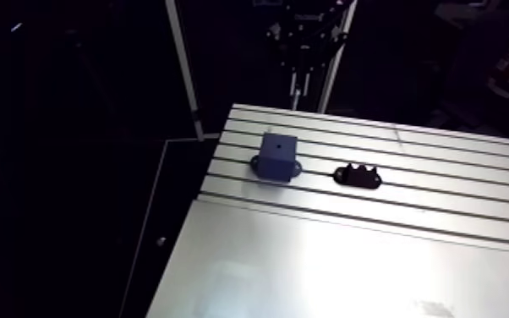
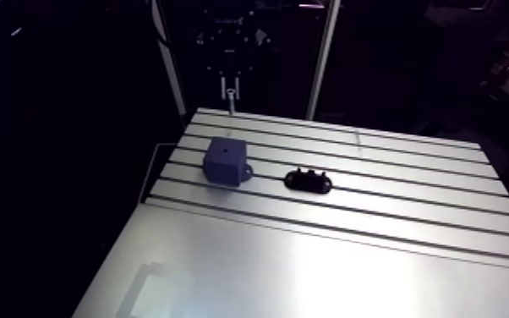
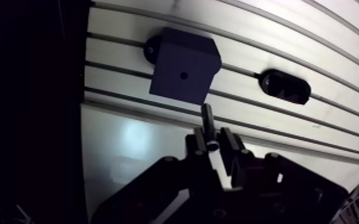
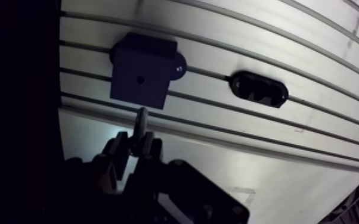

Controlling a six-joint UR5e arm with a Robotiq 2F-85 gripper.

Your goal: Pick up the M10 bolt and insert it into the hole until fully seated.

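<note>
M10 bolt (image 3: 207, 122) is held in the gripper (image 3: 214, 143), whose two fingers are closed on its head end. The shank sticks straight out beyond the fingertips along the gripper's own axis. In the arm view the bolt hangs upright, tip down, well above the far edge of the slotted surface (image 1: 444, 203) and touching nothing.

The target is the hole (image 3: 183, 75), a small dark dot in the middle of the upward face of the blue block (image 3: 176, 56). The block stands on the surface with a mounting ear showing at each side. A black notched holder (image 3: 285, 86) lies apart from it, further along the same slots, and looks empty.

The relation that counts is tip to hole. In the wrist view the block lies ahead of the gripper. The bolt's tip reads against the block's near edge, short of the hole and a little to one side. The bolt's long axis looks roughly parallel to the hole's, so I judge little tilt correction is needed. What remains is a sideways shift to bring the tip onto the hole's line, then a straight descent. How high the tip stands above the block cannot be read exactly, and a slight misalignment would land it on the flat face
</note>
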